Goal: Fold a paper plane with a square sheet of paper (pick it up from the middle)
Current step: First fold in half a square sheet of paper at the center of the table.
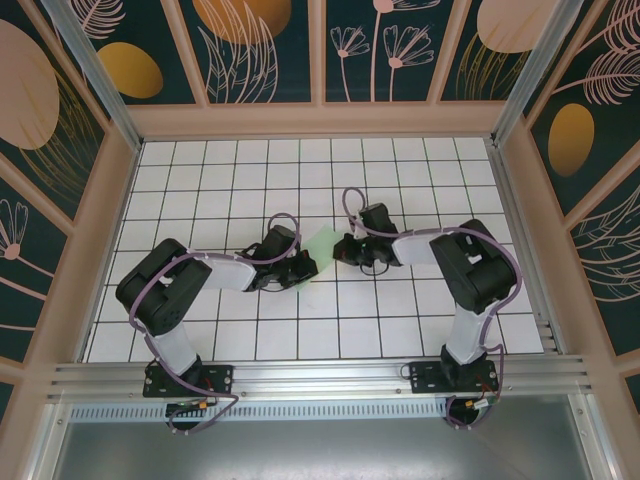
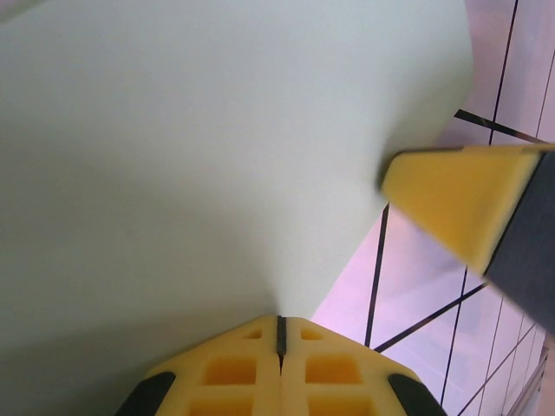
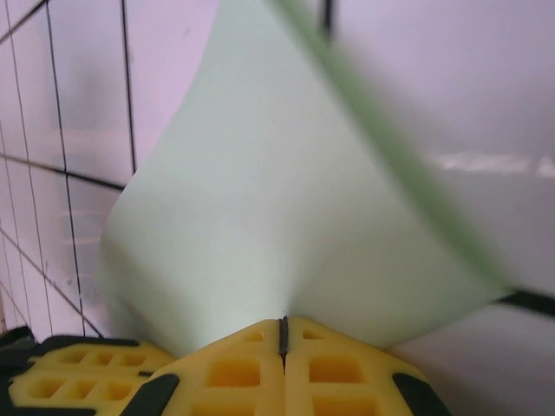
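Note:
The square sheet of paper (image 1: 322,244), pale mint green, hangs bent between my two grippers above the middle of the tiled floor. My left gripper (image 1: 306,268) is shut on its near-left part. In the left wrist view the yellow pads (image 2: 260,364) meet with the paper (image 2: 217,147) pinched at their tips. My right gripper (image 1: 346,247) is shut on the sheet's right side. There the paper (image 3: 277,225) rises from the closed tips (image 3: 283,327) and curls, one edge blurred across the top right.
White gridded floor tiles (image 1: 400,180) lie all round inside the walled booth. The right gripper's yellow finger (image 2: 460,204) sits close at the right of the left wrist view. The left gripper's finger (image 3: 78,373) shows at the lower left of the right wrist view.

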`<state>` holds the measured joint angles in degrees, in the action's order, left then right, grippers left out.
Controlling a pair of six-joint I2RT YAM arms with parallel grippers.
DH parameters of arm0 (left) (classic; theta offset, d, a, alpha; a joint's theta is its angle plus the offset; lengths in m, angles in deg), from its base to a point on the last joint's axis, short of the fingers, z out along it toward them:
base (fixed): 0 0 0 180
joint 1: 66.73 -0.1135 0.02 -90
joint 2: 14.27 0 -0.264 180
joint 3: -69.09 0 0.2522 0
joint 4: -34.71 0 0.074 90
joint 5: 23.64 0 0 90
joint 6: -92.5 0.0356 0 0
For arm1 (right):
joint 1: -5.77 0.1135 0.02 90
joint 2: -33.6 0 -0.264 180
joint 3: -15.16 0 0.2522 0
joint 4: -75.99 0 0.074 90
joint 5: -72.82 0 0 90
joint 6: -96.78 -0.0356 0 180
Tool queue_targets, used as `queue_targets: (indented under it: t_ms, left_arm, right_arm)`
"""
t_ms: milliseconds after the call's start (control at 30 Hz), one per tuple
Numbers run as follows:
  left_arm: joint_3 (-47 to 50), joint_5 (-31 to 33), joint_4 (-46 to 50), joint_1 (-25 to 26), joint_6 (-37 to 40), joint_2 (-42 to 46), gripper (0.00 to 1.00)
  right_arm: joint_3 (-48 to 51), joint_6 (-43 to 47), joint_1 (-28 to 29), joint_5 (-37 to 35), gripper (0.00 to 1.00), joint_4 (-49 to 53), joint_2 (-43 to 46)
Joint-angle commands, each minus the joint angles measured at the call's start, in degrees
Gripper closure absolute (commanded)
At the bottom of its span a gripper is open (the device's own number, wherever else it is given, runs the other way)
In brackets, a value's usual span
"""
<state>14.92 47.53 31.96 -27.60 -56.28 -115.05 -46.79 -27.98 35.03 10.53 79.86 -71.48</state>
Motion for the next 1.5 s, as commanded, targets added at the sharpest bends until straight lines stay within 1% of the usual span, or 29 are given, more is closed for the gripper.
queue_targets:
  t_ms: [0,167,233,300,400,467,533,633,700,800,867,1033,1167,1267,1367,1467]
  left_arm:
    - [3.3,2.2,10.1,0.4,1.1,-1.1,1.0]
    - [3.3,2.2,10.0,0.4,1.3,-0.8,1.0]
    - [3.1,2.2,10.0,0.4,1.5,-0.9,1.0]
    - [2.9,2.2,10.0,0.4,1.7,-0.9,1.0]
    - [2.6,2.2,9.8,0.3,1.7,-1.0,1.0]
    - [2.5,2.2,9.7,0.5,1.7,-1.1,1.0]
    - [2.4,2.2,9.6,0.4,1.7,-1.1,1.0]
    - [2.3,2.2,9.5,0.4,1.7,-1.0,1.0]
    - [2.2,2.3,9.5,0.4,1.7,-1.0,1.0]
    - [2.0,2.3,9.6,0.4,1.7,-1.1,1.0]
    - [2.0,2.3,9.6,0.4,1.7,-1.0,1.0]
    - [2.2,2.4,9.7,0.4,1.6,-0.9,1.0]
    - [2.5,2.4,9.7,0.3,1.5,-0.6,1.0]
    - [2.9,2.5,9.3,0.4,1.2,-0.4,1.0]
    - [2.8,2.4,9.0,0.5,1.2,-0.5,1.0]
    - [2.4,2.4,8.9,0.4,1.3,-0.4,1.0]
  right_arm:
    - [-1.6,3.0,-4.6,-9.4,0.97,4.5,-1.6]
    - [-4.2,3.2,-7.9,-13.5,0.97,5.1,-2.3]
    - [-4.8,3.4,-8.6,-13.4,0.97,5.1,-1.0]
    - [-4.1,3.6,-8.1,-12.2,0.97,3.6,2.1]
    - [-1.3,3.4,-6.3,-9.0,0.96,0.9,7.3]
    - [1.0,2.2,-4.8,-5.8,0.96,-0.9,8.8]
    - [2.5,0.9,-2.3,-2.9,0.96,-2.2,8.2]
    - [3.1,-0.6,1.2,-0.8,0.96,-3.2,6.2]
    - [3.1,-1.2,2.4,0.9,0.96,-4.5,5.0]
    - [2.1,-1.0,3.9,1.5,0.97,-4.0,3.0]
    - [1.2,-0.3,3.9,0.9,0.96,-2.4,1.7]
    - [-2.5,3.8,2.4,-4.6,0.97,4.7,-2.0]
    - [-3.8,5.3,-3.1,-10.8,0.97,7.4,-2.7]
    - [-5.6,6.0,-5.4,-13.2,0.97,8.3,-1.5]
    - [-7.3,6.8,-3.8,-12.6,0.97,8.4,1.3]
    - [-7.4,6.7,-0.5,-11.3,0.97,8.3,3.8]
